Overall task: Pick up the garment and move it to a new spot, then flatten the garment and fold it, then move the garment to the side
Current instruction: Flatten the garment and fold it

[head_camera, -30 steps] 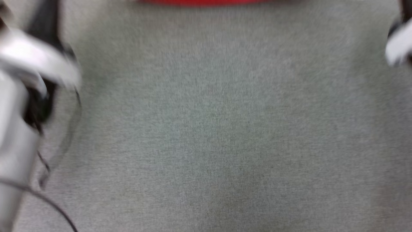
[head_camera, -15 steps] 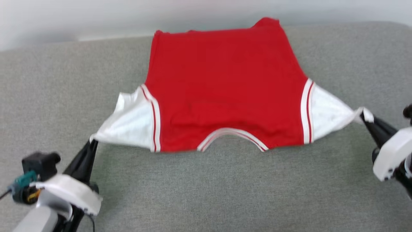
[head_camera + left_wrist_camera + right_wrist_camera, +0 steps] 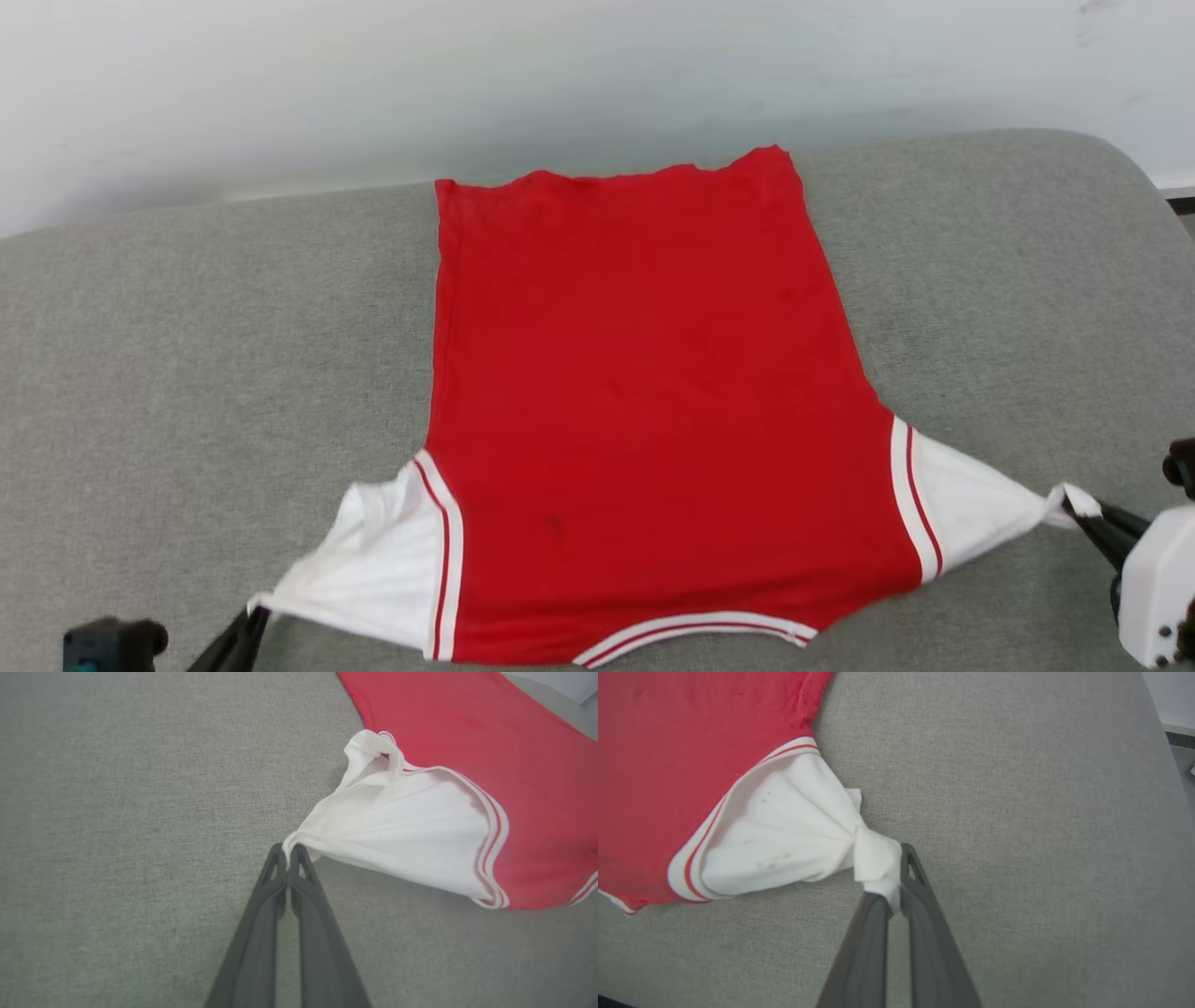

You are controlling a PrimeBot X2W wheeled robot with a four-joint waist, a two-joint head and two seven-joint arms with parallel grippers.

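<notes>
While the garment (image 3: pixel 644 401) lies spread on the grey cushion (image 3: pixel 187 373), plain red side up and hem toward the wall (image 3: pixel 373 84), the left gripper (image 3: pixel 288 851) is pinched tight on the tip of one white sleeve (image 3: pixel 397 830). The right gripper (image 3: pixel 896 877) is clamped on the other sleeve (image 3: pixel 784 844). Flattening well calls for an even, low, outward pull from both arms, so the bunched sleeves open without skewing the body. The collar (image 3: pixel 695 630), nearest the robot, looks slightly rippled.
</notes>
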